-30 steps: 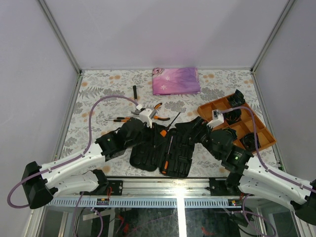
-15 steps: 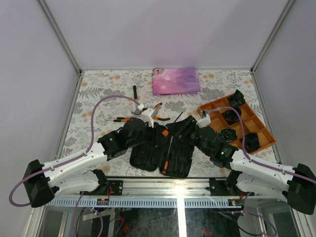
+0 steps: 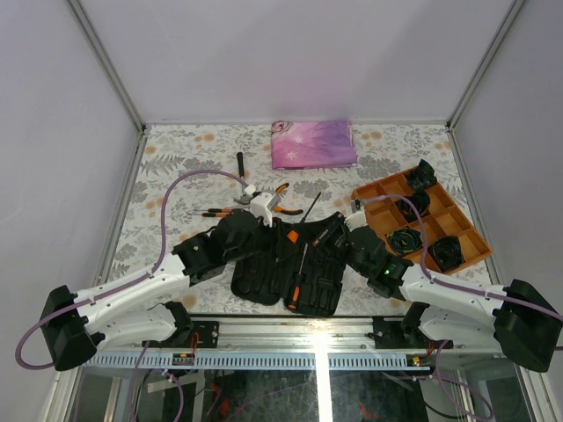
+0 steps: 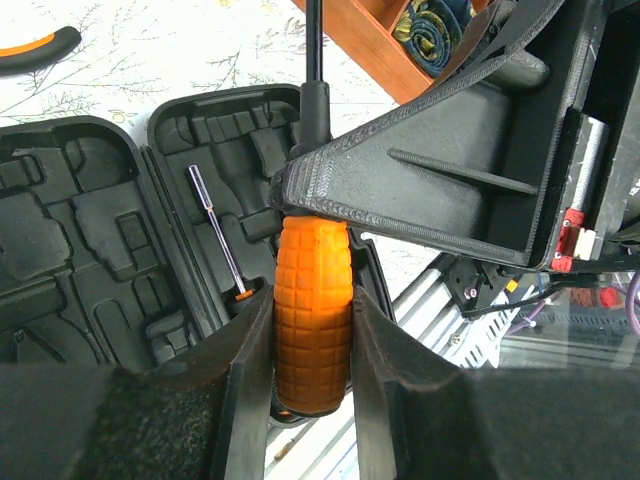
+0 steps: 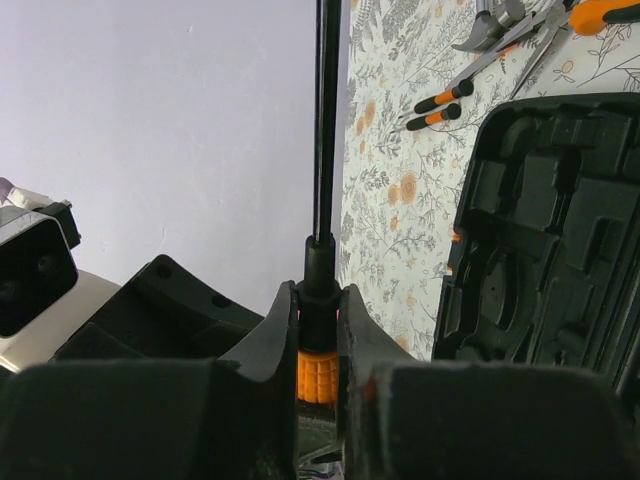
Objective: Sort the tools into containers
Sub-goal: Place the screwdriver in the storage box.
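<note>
Both arms are white moulded shells linked by black joint housings. The left arm (image 3: 132, 290) has a black block at the lower left of the overhead view, and the right arm (image 3: 457, 303) has one at the lower right. A purple cable (image 3: 164, 224) runs along each. A small green light (image 3: 385, 274) glows on a right-arm joint. The left gripper (image 4: 312, 330) has matte black fingers (image 4: 250, 380) with fine printed layer lines. The right gripper (image 5: 318, 325) is also black, and a raised rib (image 4: 460, 170) runs along its side.

Left arm (image 3: 141, 286) and right arm (image 3: 449, 294) crowded over the open case (image 3: 264, 286) — free tabletop (image 3: 167, 176) far-left, orange tray (image 3: 369, 195) at right.
</note>
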`<state>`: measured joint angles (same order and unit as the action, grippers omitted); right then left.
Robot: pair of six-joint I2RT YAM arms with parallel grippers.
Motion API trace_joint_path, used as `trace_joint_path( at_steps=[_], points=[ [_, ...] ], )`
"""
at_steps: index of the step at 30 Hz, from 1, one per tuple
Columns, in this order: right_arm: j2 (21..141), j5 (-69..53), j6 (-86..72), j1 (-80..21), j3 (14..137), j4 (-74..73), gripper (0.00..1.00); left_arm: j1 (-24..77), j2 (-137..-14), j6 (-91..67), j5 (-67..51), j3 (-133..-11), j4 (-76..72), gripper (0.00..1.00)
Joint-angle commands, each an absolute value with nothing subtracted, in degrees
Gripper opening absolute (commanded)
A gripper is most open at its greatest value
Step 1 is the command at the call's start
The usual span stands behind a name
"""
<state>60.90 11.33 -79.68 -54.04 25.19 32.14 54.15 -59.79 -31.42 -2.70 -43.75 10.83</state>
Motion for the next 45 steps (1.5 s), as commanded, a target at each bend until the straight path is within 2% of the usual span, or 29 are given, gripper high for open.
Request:
trace_joint_path(
  at_steps=[1, 8, 14, 21, 26, 38, 45],
  points=[
    [59.15, 9.61, -79.23, -54.41, 26.40, 34.26, 0.00, 54.55, -58.87, -30.44, -8.62, -44.22, 6.59, 0.20],
    [53.20, 17.84, -71.24, -54.39, 30.39, 16.15, 0.00, 54.60, -58.13, -29.73, -9.76, -43.92, 7.54, 0.40],
    [48.75, 27.73, -63.68, -54.47, 33.58, 0.00, 0.00, 54.48, -57.95, -29.96, -10.18, -43.31, 7.91, 0.52],
    [47.16, 34.51, -59.16, -54.41, 38.09, -14.85, 0.00, 54.15, -57.84, -30.33, -5.11, -43.28, 10.82, 0.56],
    [49.59, 33.30, -55.89, -54.33, 43.60, -23.68, 0.00, 51.62, -58.85, -31.68, -3.76, -43.49, 13.44, 0.56],
    [55.13, 14.76, -59.95, -54.32, 43.68, -19.61, 0.00, 43.90, -58.54, -33.83, -1.43, -43.95, 19.79, 0.58],
    [58.37, 11.71, -65.81, -54.32, 39.46, -13.81, 0.00, 43.70, -58.80, -33.16, -0.08, -45.42, 22.00, 0.60]
  ],
)
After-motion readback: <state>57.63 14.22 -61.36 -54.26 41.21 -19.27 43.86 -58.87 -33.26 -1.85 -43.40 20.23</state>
